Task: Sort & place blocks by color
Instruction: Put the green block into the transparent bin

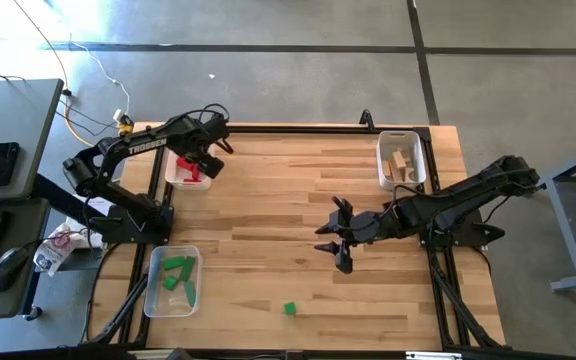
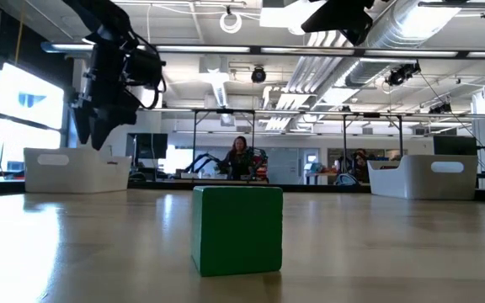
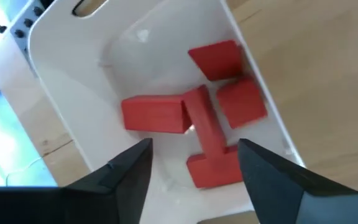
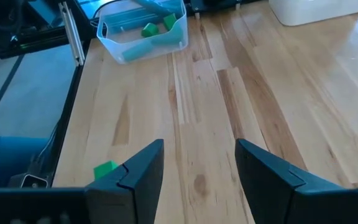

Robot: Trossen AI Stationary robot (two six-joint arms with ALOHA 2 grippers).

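A: How is the left hand [image 3: 194, 165] placed?

B: It is held above the white tray [image 1: 173, 172] at the far left of the table [image 1: 298, 230], fingers [image 3: 126, 171] spread wide and nothing gripped between them. Five red blocks [image 3: 201, 124] are seen lying loose in the tray below, two of them overlapped at the middle.

A: So that drop can be taken as finished?

B: It is judged so. The hand should be lifted straight up before being swung away, so that the tray wall is not clipped.

A: And the right hand [image 1: 334, 240]?

B: It is kept high near the middle of the table, fingers [image 4: 142, 174] parted and empty, pointed toward the near left.

A: What is left to be sorted?

B: One green block [image 1: 289, 309] is seen standing alone on the near part of the table, right of the clear tray [image 1: 173, 282] that holds the other green blocks [image 1: 179, 275]. The plain wood blocks [image 1: 400, 165] are already gathered in the white bin [image 1: 402, 140] at the far right.

A: How should the green one be picked?

B: It should be approached from above, the fingers set square to two opposite faces and closed at mid-height, then carried over the clear tray's wall and released low, so that it is not bounced out.
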